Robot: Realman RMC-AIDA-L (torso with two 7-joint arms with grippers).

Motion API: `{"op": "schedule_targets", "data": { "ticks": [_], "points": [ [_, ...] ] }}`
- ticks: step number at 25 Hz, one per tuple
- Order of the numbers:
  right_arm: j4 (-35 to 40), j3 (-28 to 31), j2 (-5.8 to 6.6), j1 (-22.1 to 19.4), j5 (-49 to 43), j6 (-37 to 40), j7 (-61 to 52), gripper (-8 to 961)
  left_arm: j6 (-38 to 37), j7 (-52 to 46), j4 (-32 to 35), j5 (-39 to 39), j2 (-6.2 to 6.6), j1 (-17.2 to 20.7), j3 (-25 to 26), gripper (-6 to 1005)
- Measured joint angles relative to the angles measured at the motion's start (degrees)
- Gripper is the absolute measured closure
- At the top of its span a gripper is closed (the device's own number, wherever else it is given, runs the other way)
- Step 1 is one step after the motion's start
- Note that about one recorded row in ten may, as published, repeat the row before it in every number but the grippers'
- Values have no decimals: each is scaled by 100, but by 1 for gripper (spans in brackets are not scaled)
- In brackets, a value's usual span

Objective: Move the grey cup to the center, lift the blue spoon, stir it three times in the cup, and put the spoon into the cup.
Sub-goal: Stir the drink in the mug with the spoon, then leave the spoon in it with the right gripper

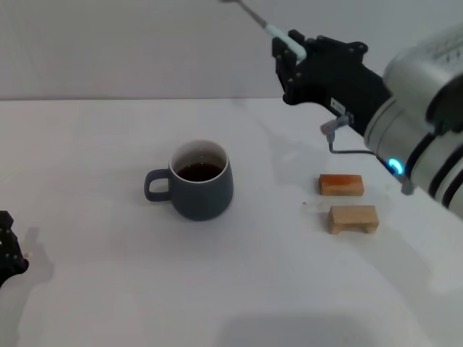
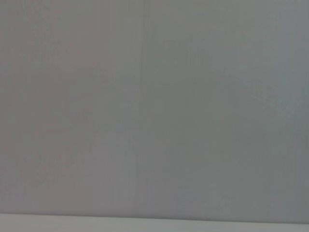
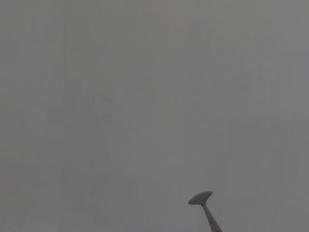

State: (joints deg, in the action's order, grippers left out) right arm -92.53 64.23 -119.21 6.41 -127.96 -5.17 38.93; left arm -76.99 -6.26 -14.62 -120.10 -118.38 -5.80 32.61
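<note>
Head view, nearest first: the left gripper [image 1: 9,249] sits parked at the table's near left edge, only a dark corner of it in frame, so whether its fingers are wide or narrow cannot be told. Further in, the grey cup [image 1: 197,181] stands upright near the middle of the white table [image 1: 108,303], handle toward the robot's left, dark brown liquid inside. To the cup's right, well apart from it, lie two wooden blocks [image 1: 347,202], one just behind the other. Farthest back, the right gripper [image 1: 288,50] is raised high above the table, its fingers pinched on the pale handle of the blue spoon [image 1: 264,25], whose metal neck angles up and away toward the robot's left, out of frame.

By the look of it, the cup is placed and the spoon lifted, with the stirring still ahead. The risk lies in the descent: the spoon points away from the cup, so the wrist would have to turn it down, and a thin handle held at its end could swivel or slip. A low or off-centre entry could knock the rim, tip the cup or slop the liquid.

Right wrist view gives what the head view crops: the spoon's bowl against blank wall. Left wrist view shows only wall and a strip of table.
</note>
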Motion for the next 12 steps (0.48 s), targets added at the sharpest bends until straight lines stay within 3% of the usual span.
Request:
{"op": "schedule_targets", "data": {
  "ticks": [1, 3, 4, 9, 12],
  "points": [
    [-196, 255, 8, 119, -320, -610, -567, 792, -6, -31, 7, 0, 2, 2, 1, 1001],
    [-265, 349, 10, 186, -618, -833, -888, 792, -13, -91, 32, 2, 4, 3, 3, 1001],
    [-353, 444, 13, 351, -1421, -1195, -1652, 792, -20, -103, 35, 3, 5, 2, 4, 1001],
    [-381, 469, 15, 796, -2845, -1860, -2988, 792, -36, -105, 35, -2, 7, -9, 3, 1001],
    [-453, 495, 19, 981, -3150, -2285, -3282, 792, -37, -106, 32, -4, 8, -14, 3, 1001]
  ]
}}
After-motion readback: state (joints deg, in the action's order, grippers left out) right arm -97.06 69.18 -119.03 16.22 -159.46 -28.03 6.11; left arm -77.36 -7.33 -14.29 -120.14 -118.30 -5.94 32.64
